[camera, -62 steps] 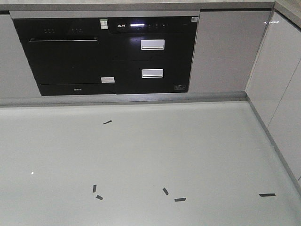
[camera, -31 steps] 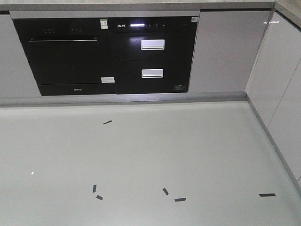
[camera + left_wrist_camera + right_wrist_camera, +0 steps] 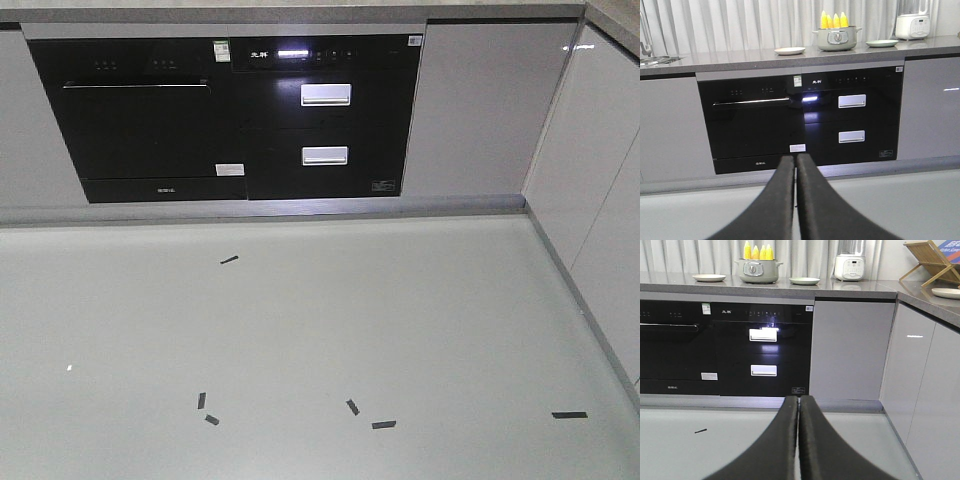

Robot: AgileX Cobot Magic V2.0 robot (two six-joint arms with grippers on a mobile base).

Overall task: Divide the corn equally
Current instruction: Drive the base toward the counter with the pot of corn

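Yellow corn (image 3: 833,20) stands upright in a grey-green pot (image 3: 837,40) on the far countertop; the same corn (image 3: 758,252) and pot (image 3: 758,271) appear in the right wrist view. A white plate (image 3: 789,50) lies left of the pot and a pale green plate (image 3: 881,43) right of it. My left gripper (image 3: 795,159) is shut with nothing in it, at about counter height and far from the counter. My right gripper (image 3: 799,400) is likewise shut and empty. The exterior front view shows no gripper and no corn.
Black built-in appliances (image 3: 225,115) fill the cabinet front below the counter. White cabinets (image 3: 935,390) run along the right side. A blender (image 3: 849,260), a wooden rack (image 3: 931,257) and another plate (image 3: 947,292) stand on the counter. Black tape marks (image 3: 383,424) dot the grey floor.
The front view has shifted very slightly; nothing else has visibly moved.
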